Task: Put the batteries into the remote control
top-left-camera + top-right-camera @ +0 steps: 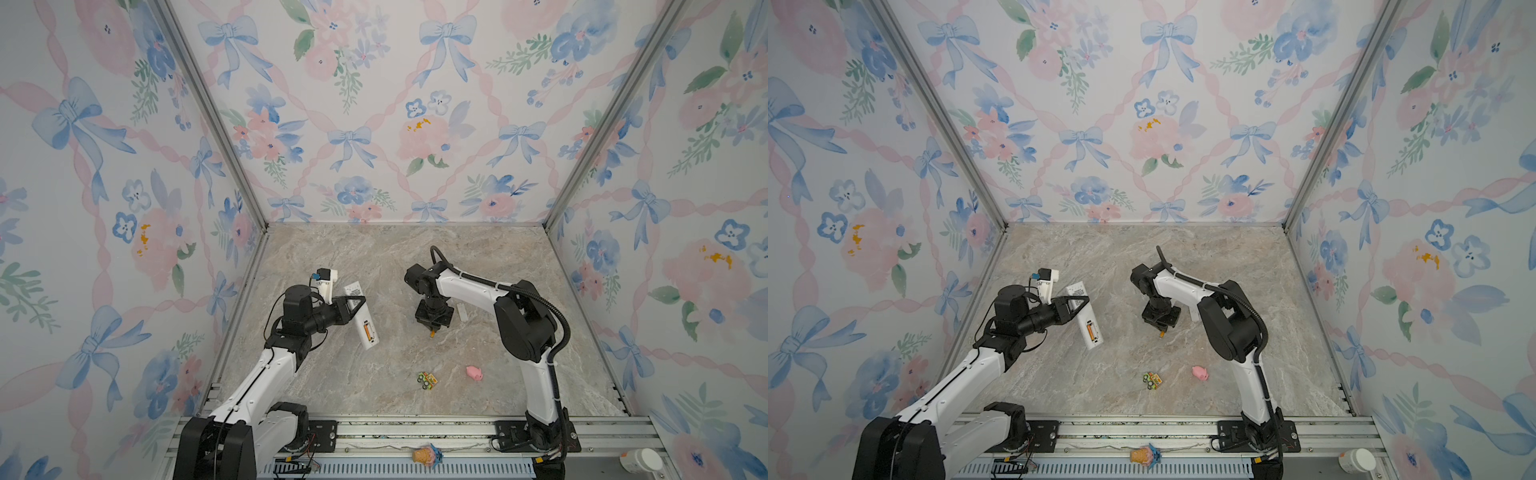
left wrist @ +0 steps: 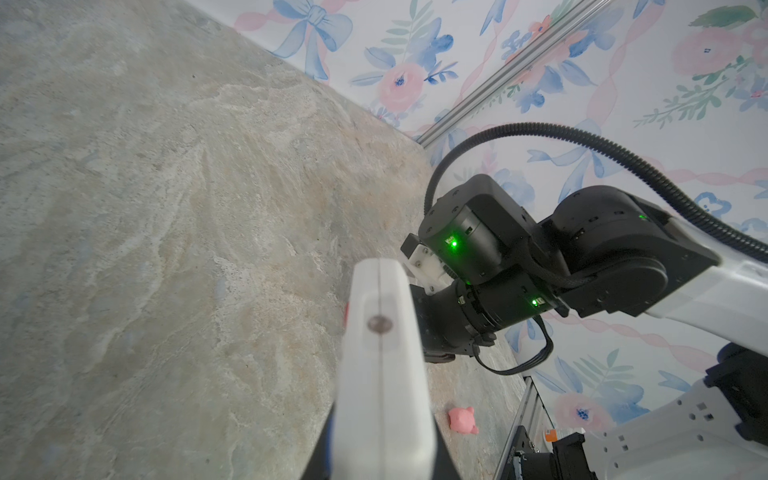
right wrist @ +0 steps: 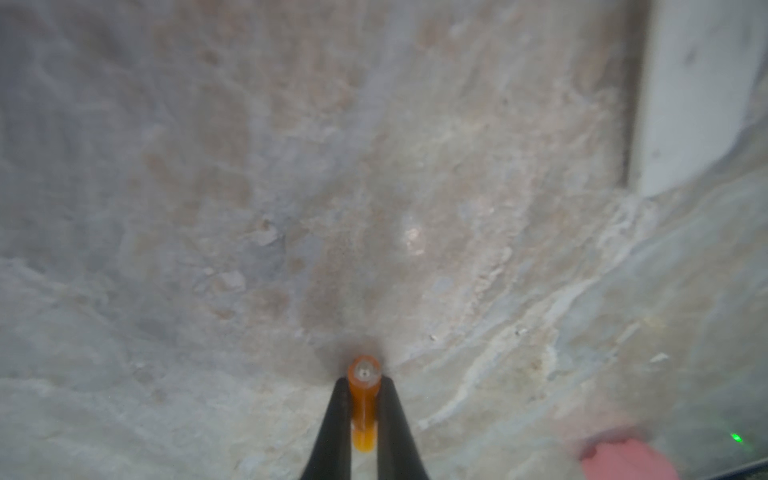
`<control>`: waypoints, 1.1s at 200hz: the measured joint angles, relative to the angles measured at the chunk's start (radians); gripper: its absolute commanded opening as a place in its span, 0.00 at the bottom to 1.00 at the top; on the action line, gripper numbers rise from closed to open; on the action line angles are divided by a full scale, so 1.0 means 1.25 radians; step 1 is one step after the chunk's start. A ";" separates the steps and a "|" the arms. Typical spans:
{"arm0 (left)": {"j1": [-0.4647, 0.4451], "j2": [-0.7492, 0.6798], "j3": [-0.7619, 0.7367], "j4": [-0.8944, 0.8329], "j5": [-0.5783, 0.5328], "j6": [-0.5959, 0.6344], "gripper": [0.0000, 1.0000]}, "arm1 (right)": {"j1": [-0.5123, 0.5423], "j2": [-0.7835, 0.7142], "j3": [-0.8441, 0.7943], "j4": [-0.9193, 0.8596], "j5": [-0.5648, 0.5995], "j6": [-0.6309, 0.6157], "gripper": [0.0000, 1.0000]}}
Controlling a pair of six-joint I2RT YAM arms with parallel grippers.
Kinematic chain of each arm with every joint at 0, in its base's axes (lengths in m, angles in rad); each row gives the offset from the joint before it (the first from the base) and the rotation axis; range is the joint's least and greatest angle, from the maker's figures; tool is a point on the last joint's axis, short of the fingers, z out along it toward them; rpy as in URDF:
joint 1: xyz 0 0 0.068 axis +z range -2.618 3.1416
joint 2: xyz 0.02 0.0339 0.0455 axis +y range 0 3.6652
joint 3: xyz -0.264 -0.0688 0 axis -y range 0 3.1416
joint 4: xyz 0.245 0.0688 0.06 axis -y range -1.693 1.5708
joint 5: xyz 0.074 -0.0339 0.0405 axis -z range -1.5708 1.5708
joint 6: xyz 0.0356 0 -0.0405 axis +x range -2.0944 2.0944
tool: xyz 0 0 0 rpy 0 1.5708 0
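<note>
Batteries of this kind looked light, hard and smooth-skinned, so a round one would likely roll or twist in a loose pinch. It was best taken across the middle of its barrel, leaving both metal ends free. The right tool (image 3: 364,380) was clenched on the second battery (image 3: 364,395) in just that way, with a black finger (image 3: 336,424) on each side of the orange barrel. It pointed down at the worktop (image 1: 374,257) near the middle. The close view was blurred, so whether the battery's lower end touched the stone could not be told. The first battery (image 1: 366,331) lay seated in the open bay on the back of the remote (image 1: 361,319). By the task, the slot beside it was the place for the second. The remote was long, stiff and probably light. The left tool (image 1: 355,306) gripped it across its width towards the end away from the bay, holding it up off the worktop with the bay facing up and the bay end jutting free. A small white cover (image 1: 462,311) lay flat just beside the right tool, and a pink pig (image 1: 473,372) sat well apart, nearer the front.
</note>
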 measured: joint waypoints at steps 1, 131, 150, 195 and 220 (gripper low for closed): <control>0.000 0.000 0.000 0.000 0.001 0.000 0.00 | 0.000 0.000 0.001 0.000 0.000 -0.005 0.02; -0.026 0.008 -0.009 0.000 0.013 -0.027 0.00 | 0.008 0.021 0.020 -0.002 0.012 -0.374 0.10; -0.027 0.008 -0.009 0.000 0.002 -0.037 0.00 | 0.008 0.017 0.013 0.003 0.008 -0.385 0.16; -0.027 0.008 -0.008 -0.034 -0.013 -0.038 0.00 | 0.008 0.011 0.004 0.011 0.009 -0.405 0.24; -0.027 0.008 0.000 -0.054 -0.016 -0.036 0.00 | 0.008 0.008 0.002 0.014 0.010 -0.408 0.25</control>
